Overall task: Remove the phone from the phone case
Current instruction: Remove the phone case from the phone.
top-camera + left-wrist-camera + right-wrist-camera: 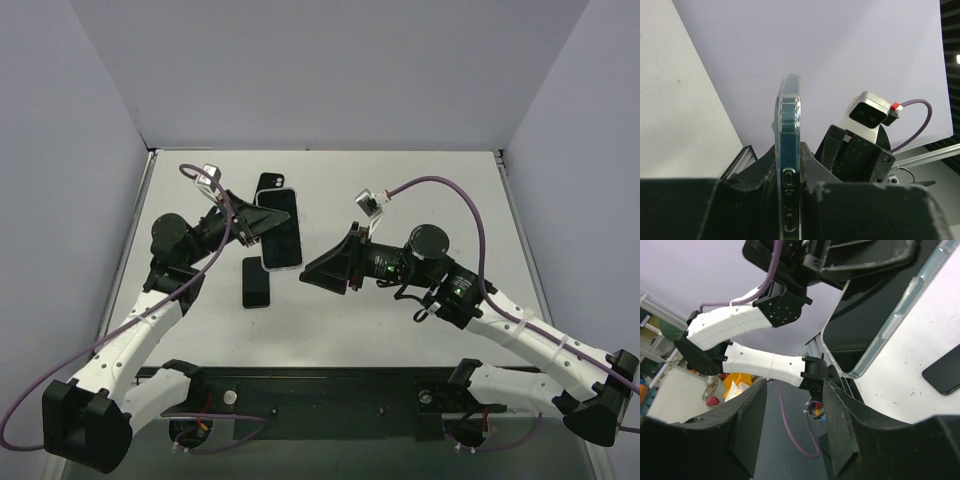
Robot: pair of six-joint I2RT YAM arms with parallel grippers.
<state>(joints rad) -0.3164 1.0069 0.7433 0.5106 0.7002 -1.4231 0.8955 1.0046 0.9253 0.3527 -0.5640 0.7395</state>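
A phone (281, 232) in a clear phone case (900, 316) is held off the table, tilted, with my left gripper (250, 228) shut on it. In the left wrist view the cased phone (789, 130) stands edge-on, clamped between the jaws of the left gripper (790, 167). My right gripper (310, 274) hovers just right of the phone's lower end, apart from it. In the right wrist view the right gripper (795, 390) stands open with nothing between its fingers. There the phone's dark screen (860, 325) sits up and to the right.
A small dark phone (256, 282) lies flat on the white table (400, 330) below the held one and shows at the right edge of the right wrist view as the dark phone (942, 374). Another black phone (271, 183) lies behind. Grey walls ring the table.
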